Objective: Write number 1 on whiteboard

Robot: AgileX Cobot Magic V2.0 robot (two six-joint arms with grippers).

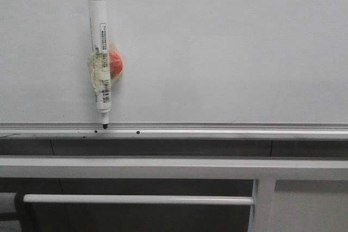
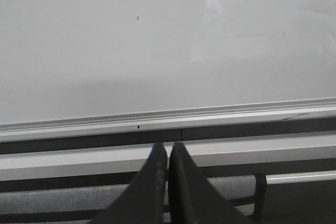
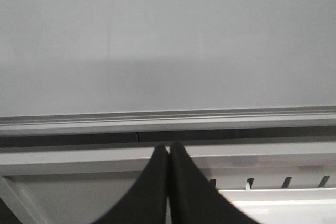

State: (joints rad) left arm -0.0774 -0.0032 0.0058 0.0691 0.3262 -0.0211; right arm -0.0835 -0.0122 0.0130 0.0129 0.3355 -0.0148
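Both tools, left (image 2: 168,153) and right (image 3: 168,153), sit pinched closed, empty, below the blank whiteboard (image 1: 228,42); no number 1 exists. Grabbing the capped marker (image 1: 101,58) risks knocking it off.

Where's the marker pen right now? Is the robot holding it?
No. In the front view the marker is stuck upright on the left part of the whiteboard, an orange disc beside it, its tip just above the board's silver frame edge.

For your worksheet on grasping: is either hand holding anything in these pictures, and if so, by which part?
Nothing is held. The left hand and right hand are both shut on nothing; the marker hangs on the whiteboard.
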